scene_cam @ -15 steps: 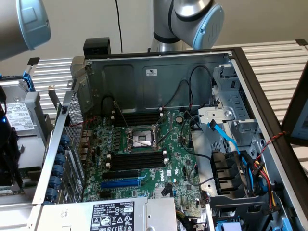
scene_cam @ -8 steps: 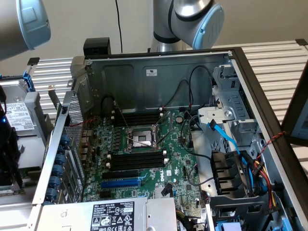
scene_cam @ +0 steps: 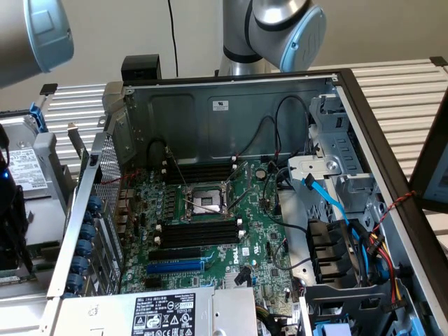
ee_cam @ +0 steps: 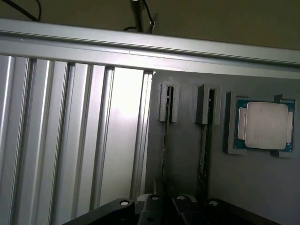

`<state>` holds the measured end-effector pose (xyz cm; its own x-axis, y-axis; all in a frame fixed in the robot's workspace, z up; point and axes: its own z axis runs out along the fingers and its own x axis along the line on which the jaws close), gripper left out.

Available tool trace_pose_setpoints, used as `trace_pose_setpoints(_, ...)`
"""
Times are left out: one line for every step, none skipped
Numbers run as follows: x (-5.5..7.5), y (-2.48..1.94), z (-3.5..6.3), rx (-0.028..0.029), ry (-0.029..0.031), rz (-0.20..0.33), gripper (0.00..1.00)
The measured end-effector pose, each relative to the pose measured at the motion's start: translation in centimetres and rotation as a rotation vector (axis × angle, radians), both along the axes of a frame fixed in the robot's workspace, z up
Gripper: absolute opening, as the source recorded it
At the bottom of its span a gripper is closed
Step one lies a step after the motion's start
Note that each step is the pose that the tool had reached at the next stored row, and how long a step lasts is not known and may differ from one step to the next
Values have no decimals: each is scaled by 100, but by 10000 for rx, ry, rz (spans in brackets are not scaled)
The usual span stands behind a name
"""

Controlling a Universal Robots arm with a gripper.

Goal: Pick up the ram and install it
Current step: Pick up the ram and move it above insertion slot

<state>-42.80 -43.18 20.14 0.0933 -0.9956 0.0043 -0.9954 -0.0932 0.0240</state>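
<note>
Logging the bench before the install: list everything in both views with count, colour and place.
computer case: one, grey metal, open, middle of the exterior view
motherboard: one, green, inside the case
memory slots: two banks, black, either side of the processor socket
expansion slot: one, blue, beside the nearer bank
ram sticks: two, dark, edge-on in grey holders
processor: one, silver on green, beside them
ribbed table: one, silver, beside the holders
robot arm: one, grey with pale blue caps, behind the case
hand: one, black and grey, at the stick nearer the ribbed table
</note>
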Motion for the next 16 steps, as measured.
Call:
trace_pose_setpoints(0,0,0,0,-1,-3,13)
trace_pose_setpoints(0,0,0,-1,0,-15,13)
trace_pose_setpoints(0,0,0,0,0,-47,13)
trace_pose_setpoints(0,0,0,0,0,-98,13)
trace_pose_setpoints(0,0,0,0,-1,-174,13)
trace_pose_setpoints(0,0,2,1,-1,-269,13)
trace_pose_setpoints(0,0,9,-2,2,-361,13)
trace_pose_setpoints(0,0,18,-1,-1,-438,13)
trace_pose_setpoints(0,0,30,0,-6,-487,13)
trace_pose_setpoints(0,0,45,1,-12,-513,13)
trace_pose_setpoints(0,0,62,0,-18,-533,13)
trace_pose_setpoints(1,0,81,1,-25,-550,13)
trace_pose_setpoints(0,-1,103,0,-30,-562,13)
trace_pose_setpoints(0,0,128,1,-38,-571,13)
trace_pose_setpoints(0,0,156,1,-44,-577,13)
trace_pose_setpoints(0,0,180,2,-52,-580,13)
